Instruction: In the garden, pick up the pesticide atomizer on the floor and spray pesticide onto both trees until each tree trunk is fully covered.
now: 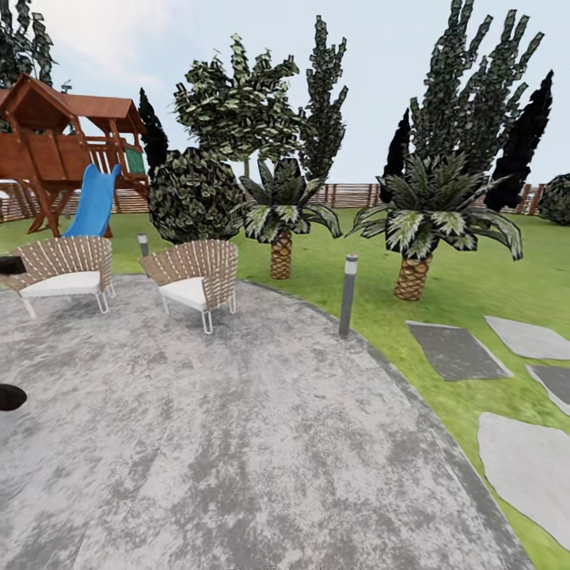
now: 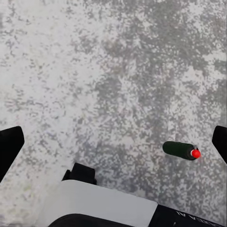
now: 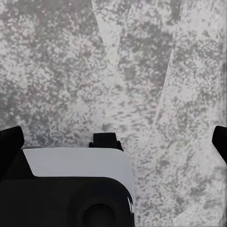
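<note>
two pincers spread wide: left gripper (image 2: 116, 142), right gripper (image 3: 116, 142). small red-tipped can (image 2: 182, 150) on paving (image 2: 94, 71), maybe the atomizer, looks light, rigid; grasp across its body.

Patio (image 1: 237, 443) in front; lawn (image 1: 475, 293) beyond and to its right. Two chairs (image 1: 67, 269) (image 1: 196, 277) side by side at patio's far left. Playset (image 1: 67, 150) behind them. Two palms (image 1: 281, 218) (image 1: 427, 226) on lawn, fence (image 1: 348, 195) behind. Stepping stones (image 1: 455, 348) right.

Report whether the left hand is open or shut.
Open. In the left wrist view the left hand has its fingertips wide apart at opposite edges, with grey paving and the small red-tipped can between them.
</note>
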{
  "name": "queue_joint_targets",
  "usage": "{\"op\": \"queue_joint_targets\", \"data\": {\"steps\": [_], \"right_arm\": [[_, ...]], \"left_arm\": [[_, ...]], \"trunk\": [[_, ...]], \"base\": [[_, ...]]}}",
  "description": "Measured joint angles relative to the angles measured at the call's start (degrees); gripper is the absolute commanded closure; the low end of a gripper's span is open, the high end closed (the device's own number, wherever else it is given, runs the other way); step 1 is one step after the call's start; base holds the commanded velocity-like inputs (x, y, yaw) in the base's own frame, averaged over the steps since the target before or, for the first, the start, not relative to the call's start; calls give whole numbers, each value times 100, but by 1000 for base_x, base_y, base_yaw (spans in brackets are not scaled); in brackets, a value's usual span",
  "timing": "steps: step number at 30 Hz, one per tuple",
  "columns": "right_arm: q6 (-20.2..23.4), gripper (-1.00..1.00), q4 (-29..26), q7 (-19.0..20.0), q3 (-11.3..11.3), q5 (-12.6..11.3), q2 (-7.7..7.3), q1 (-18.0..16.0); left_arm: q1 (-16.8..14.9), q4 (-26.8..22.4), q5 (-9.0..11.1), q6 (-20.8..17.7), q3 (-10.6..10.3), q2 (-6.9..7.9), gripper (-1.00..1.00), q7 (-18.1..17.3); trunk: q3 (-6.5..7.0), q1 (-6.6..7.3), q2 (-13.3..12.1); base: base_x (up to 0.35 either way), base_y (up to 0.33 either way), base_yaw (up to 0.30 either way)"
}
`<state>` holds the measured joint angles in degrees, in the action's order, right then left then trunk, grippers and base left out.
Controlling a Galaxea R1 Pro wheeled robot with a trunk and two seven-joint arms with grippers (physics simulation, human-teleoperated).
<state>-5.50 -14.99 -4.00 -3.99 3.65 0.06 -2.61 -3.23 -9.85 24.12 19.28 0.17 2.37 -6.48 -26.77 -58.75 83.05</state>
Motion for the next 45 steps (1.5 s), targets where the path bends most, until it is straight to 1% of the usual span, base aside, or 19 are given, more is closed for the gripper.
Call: {"op": "queue_joint_targets", "data": {"steps": [4, 13, 25, 35, 45], "right_arm": [[0, -100, 5, 3, 16, 5, -1, 1], [0, -100, 1, 3, 4, -5, 0, 1], [-1, -100, 1, 3, 7, -6, 0, 0], [0, -100, 0, 4, 0, -13, 0, 1], [0, -100, -2, 1, 3, -14, 0, 1]], "left_arm": [[1, 1, 5, 2, -2, -1, -100, 1], [1, 1, 9, 2, 0, 0, -100, 2], [1, -1, 9, 2, -1, 0, -100, 2], [-3, 2, 8, 5, 0, 0, -100, 3], [2, 1, 9, 9, 0, 0, -100, 1]], "trunk": [[0, 1, 0], [0, 2, 0], [0, 2, 0], [0, 1, 0], [0, -1, 0]], "base": [[-80, -141, 93], [-11, -20, 32], [-1, -2, 211], [-6, -8, 53], [-168, -151, 31]]}}
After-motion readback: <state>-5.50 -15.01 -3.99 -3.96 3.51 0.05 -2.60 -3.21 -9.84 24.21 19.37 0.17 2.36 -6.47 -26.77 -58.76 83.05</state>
